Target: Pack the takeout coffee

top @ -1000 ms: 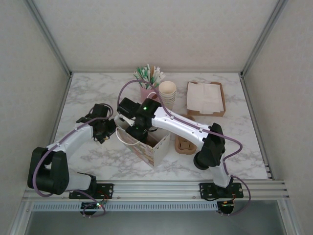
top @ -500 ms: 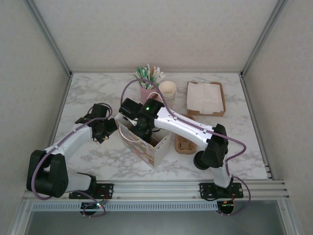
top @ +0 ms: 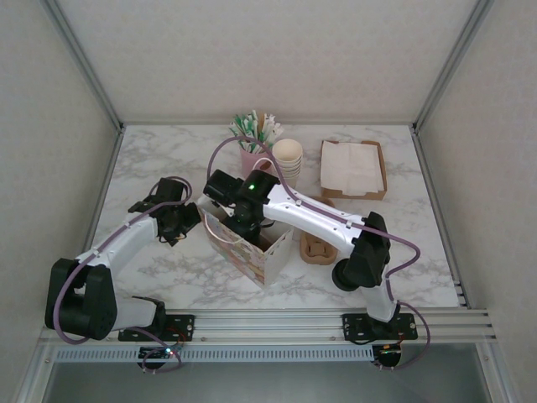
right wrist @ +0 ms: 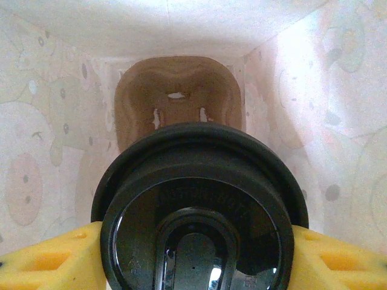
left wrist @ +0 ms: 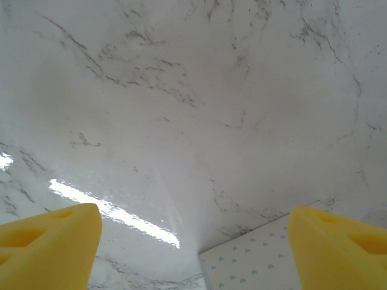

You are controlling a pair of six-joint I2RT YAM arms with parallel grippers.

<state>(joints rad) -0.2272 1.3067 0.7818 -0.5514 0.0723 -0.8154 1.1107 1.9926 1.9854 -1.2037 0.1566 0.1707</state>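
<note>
The takeout coffee [right wrist: 199, 205], seen from above as a round black lid, is held inside the patterned paper bag [top: 256, 252]. My right gripper [right wrist: 196, 260] is shut on it, one yellow finger [right wrist: 48, 260] on each side of the lid. Below it a brown cardboard cup carrier [right wrist: 175, 96] lies on the bag's floor. From above, my right gripper [top: 241, 222] reaches down into the bag's open top. My left gripper [top: 186, 220] stands open just left of the bag, nothing between its fingers [left wrist: 48, 241]. The bag's corner [left wrist: 260, 263] sits near its right finger.
A second brown carrier [top: 319, 248] lies right of the bag. Behind stand a stack of lidless cream cups [top: 288, 159], a pink cup of stirrers [top: 254, 143] and a cardboard tray of napkins [top: 352, 168]. Marble table [top: 151, 168] spreads left.
My right gripper has shifted slightly sideways in the bag with the coffee. The left arm has barely moved.
</note>
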